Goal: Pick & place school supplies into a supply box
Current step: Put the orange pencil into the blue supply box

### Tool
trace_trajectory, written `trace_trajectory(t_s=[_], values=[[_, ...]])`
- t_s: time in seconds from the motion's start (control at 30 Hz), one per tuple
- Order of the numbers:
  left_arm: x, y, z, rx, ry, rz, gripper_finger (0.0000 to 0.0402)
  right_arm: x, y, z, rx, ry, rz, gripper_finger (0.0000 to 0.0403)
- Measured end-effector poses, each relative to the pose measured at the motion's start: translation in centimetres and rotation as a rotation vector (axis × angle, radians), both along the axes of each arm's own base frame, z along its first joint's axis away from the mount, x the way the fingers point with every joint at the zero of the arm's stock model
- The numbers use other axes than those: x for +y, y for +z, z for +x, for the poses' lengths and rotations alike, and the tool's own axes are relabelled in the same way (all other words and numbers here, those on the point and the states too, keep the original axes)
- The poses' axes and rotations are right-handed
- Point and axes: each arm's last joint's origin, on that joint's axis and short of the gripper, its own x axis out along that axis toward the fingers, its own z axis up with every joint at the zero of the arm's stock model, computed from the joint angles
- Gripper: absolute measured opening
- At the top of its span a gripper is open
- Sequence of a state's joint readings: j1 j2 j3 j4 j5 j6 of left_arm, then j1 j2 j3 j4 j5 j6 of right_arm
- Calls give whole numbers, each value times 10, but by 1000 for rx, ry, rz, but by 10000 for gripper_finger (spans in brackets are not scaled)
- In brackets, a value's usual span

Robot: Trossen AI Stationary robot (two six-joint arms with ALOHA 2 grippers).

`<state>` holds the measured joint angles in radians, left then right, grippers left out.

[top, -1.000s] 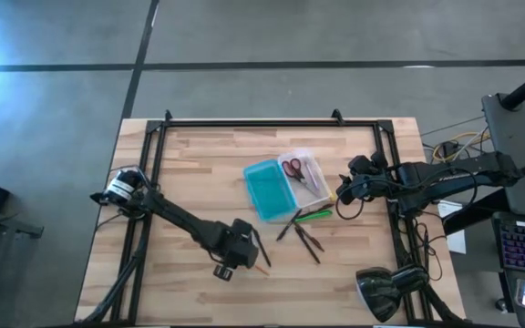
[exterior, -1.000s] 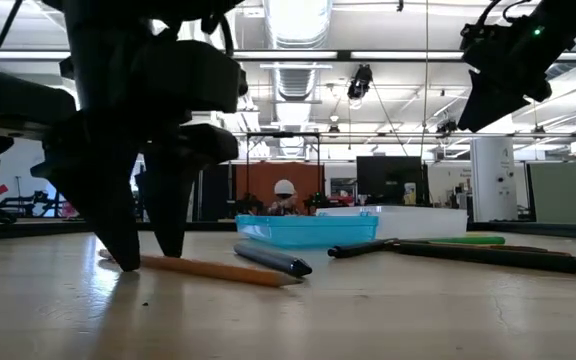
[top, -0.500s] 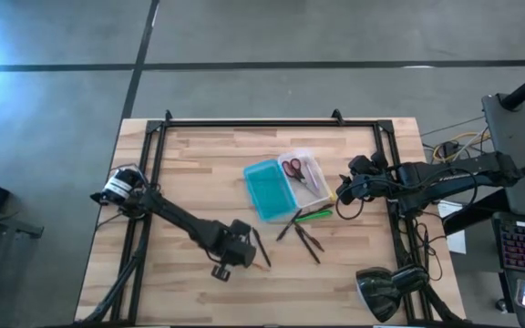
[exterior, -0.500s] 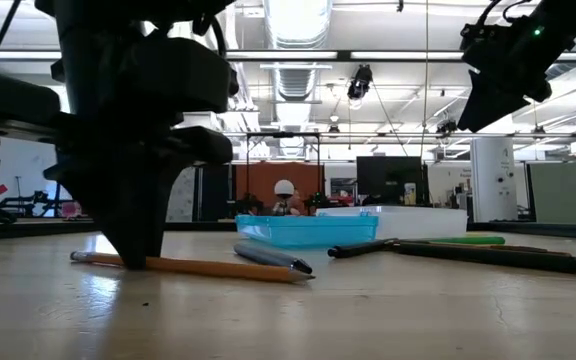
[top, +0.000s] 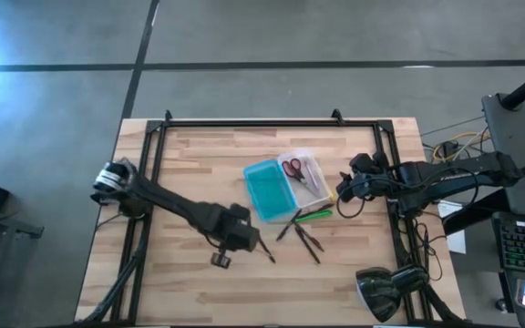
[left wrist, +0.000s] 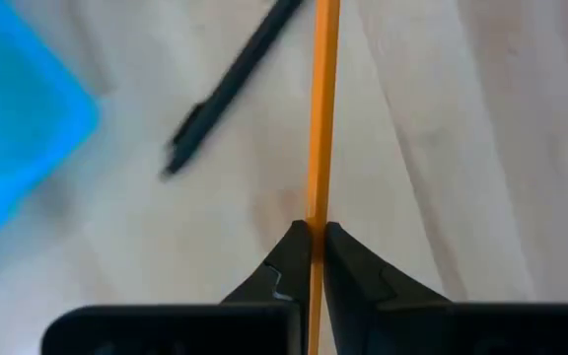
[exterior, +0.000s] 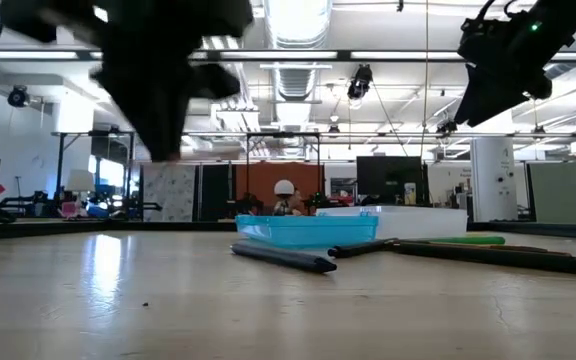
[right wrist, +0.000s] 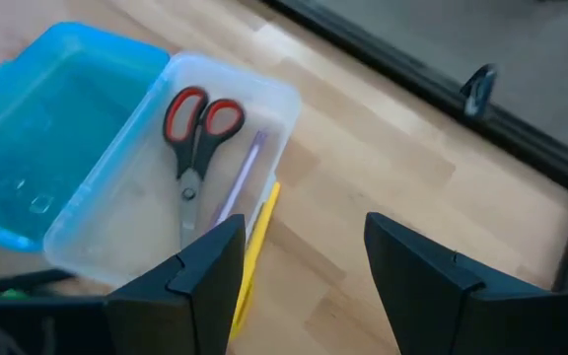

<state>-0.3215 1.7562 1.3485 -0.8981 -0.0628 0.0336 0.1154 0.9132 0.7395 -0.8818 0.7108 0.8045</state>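
Orange pencil [left wrist: 321, 108], thin and straight, is pinched between the left gripper [left wrist: 316, 235] fingers, clear of the counter [top: 199, 164] below centre of the high view; its lower end is cut off. Supply box [top: 283, 185] lies at frame centre: teal lid, clear tray with red-handled scissors [right wrist: 196, 133]. Right gripper [right wrist: 299, 256] hovers beside the tray, fingers spread.

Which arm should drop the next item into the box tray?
Left. Its gripper is shut on the orange pencil, lifted off the table, near the supply box. The right gripper is open and empty beside the tray.
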Motion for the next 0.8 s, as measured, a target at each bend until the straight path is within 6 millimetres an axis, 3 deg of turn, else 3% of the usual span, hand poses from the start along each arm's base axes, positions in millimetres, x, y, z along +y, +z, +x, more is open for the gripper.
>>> trace_trajectory(t_s=[0.1, 0.27, 0.5, 0.63, 0.7, 0.8], values=[[16, 23, 12, -102, -26, 81, 1, -1, 5, -1, -25, -19, -29, 201], [67, 51, 39, -205, -69, 236, 1, -3, 20, -9, -105, -63, -89, 201], [146, 42, 87, -218, -293, 470, 1, -5, 30, -20, -175, -76, -87, 201], [190, 24, 112, -181, -249, 540, 0, -5, 32, -23, -192, -78, -84, 201], [206, 14, 126, -174, -263, 583, 0, -5, 32, -23, -193, -79, -83, 201], [213, 9, 148, -193, -341, 647, 0, -5, 32, -23, -192, -78, -83, 201]])
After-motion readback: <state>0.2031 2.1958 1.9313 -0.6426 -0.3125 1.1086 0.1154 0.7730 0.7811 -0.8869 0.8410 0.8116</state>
